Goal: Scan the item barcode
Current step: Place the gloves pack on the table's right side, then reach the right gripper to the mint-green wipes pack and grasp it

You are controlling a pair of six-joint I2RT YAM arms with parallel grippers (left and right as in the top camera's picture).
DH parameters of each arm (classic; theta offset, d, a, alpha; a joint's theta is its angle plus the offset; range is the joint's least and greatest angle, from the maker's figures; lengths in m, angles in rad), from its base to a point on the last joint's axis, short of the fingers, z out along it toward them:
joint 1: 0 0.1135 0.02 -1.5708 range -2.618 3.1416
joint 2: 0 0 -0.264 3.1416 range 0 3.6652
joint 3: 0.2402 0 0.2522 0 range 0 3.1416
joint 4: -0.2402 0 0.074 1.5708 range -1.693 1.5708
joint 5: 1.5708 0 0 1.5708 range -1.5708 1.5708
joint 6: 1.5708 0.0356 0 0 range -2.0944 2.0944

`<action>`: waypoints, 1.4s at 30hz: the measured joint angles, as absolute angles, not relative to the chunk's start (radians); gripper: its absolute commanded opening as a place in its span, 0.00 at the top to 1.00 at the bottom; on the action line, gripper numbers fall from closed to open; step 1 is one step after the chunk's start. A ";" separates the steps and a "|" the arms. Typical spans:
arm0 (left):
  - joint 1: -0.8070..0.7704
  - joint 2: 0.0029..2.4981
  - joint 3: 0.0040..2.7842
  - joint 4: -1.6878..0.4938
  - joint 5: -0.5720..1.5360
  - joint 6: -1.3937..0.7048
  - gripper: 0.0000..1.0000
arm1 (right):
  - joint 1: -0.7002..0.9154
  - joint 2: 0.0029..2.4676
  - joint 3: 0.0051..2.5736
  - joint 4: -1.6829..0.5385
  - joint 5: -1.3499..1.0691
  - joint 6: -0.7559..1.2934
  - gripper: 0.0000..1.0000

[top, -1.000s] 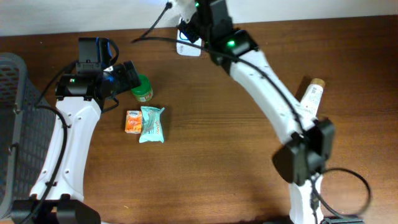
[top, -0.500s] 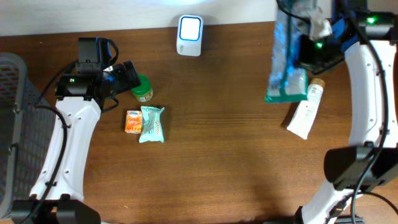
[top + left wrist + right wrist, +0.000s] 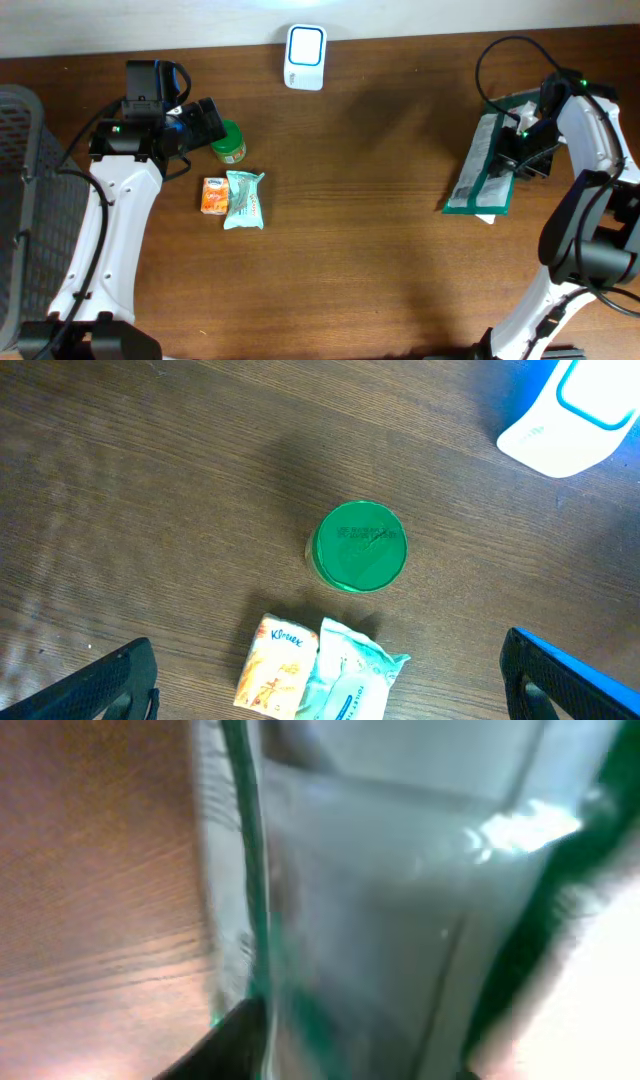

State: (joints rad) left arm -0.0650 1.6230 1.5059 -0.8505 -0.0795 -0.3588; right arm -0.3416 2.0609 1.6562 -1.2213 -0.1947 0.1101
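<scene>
We've brought the packet (image 3: 482, 170) from the scanner (image 3: 305, 57) down to the bench (image 3: 360, 230), scan likely done; we cannot tell if our right hand (image 3: 521, 150) still grips.

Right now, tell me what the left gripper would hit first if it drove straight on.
Likely the green jar lid, almost dead ahead of the open left gripper. Depth is unclear; the orange tissue pack beside it could come first.

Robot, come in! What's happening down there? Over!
Left gripper open near green jar. Right gripper at clear packet, grip unclear. Nothing blocking scanner.
</scene>
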 measured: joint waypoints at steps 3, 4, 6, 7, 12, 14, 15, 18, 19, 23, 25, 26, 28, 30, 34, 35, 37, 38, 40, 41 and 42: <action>-0.065 1.623 1.506 -0.850 -0.080 -0.359 0.01 | -0.372 2.061 1.657 -1.263 -0.191 0.105 0.48; -0.065 1.623 1.506 -0.850 -0.080 -0.359 0.01 | -0.379 2.061 1.666 -1.308 -0.187 0.105 0.48; -0.065 1.623 1.506 -0.851 -0.080 -0.359 0.01 | -0.383 2.066 1.754 -1.403 -0.185 0.106 0.48; -0.065 1.623 1.506 -0.849 -0.080 -0.359 0.01 | -0.382 2.066 1.795 -1.426 -0.187 0.104 0.48; -0.065 1.623 1.506 -0.850 -0.080 -0.359 0.01 | -0.259 2.066 1.891 -1.439 -0.353 0.072 0.27; -0.065 1.623 1.506 -0.850 -0.080 -0.359 0.01 | -0.143 2.066 1.891 -1.389 -0.403 0.066 0.19; -0.065 1.623 1.506 -0.851 -0.080 -0.359 0.01 | -0.049 2.066 1.891 -1.341 -0.422 0.082 0.25; -0.065 1.623 1.506 -0.850 -0.080 -0.359 0.01 | 0.121 2.078 1.887 -1.178 -0.439 0.169 0.34; -0.065 1.623 1.506 -0.849 -0.080 -0.359 0.01 | 0.183 2.095 1.877 -1.130 -0.446 0.210 0.36; -0.065 1.623 1.506 -0.849 -0.080 -0.359 0.01 | 0.371 2.178 1.799 -0.924 -0.500 0.313 0.44; -0.065 1.623 1.506 -0.850 -0.080 -0.359 0.01 | 0.453 2.197 1.776 -0.829 -0.525 0.389 0.51; -0.065 1.623 1.506 -0.850 -0.080 -0.359 0.01 | 0.475 2.197 1.774 -0.794 -0.530 0.408 0.55; -0.065 1.623 1.506 -0.850 -0.080 -0.359 0.01 | 0.523 2.206 1.774 -0.718 -0.551 0.458 0.55; -0.065 1.623 1.506 -0.850 -0.080 -0.359 0.01 | 0.565 2.240 1.774 -0.655 -0.566 0.522 0.50; -0.065 1.623 1.506 -0.850 -0.080 -0.359 0.01 | 0.604 2.290 1.773 -0.572 -0.605 0.601 0.45; -0.065 1.623 1.506 -0.850 -0.080 -0.359 0.01 | 0.607 2.291 1.773 -0.564 -0.608 0.611 0.45; -0.065 1.623 1.506 -0.850 -0.080 -0.359 0.01 | 0.609 2.292 1.773 -0.547 -0.612 0.626 0.45; -0.065 1.623 1.506 -0.850 -0.080 -0.359 0.01 | 0.613 2.292 1.773 -0.545 -0.612 0.630 0.45; -0.065 1.623 1.506 -0.850 -0.080 -0.359 0.01 | 0.624 2.304 1.773 -0.529 -0.612 0.641 0.46; -0.065 1.623 1.506 -0.850 -0.080 -0.359 0.01 | 0.628 2.317 1.773 -0.526 -0.613 0.648 0.50; -0.065 1.623 1.506 -0.850 -0.080 -0.359 0.01 | 0.634 2.344 1.772 -0.527 -0.615 0.654 0.58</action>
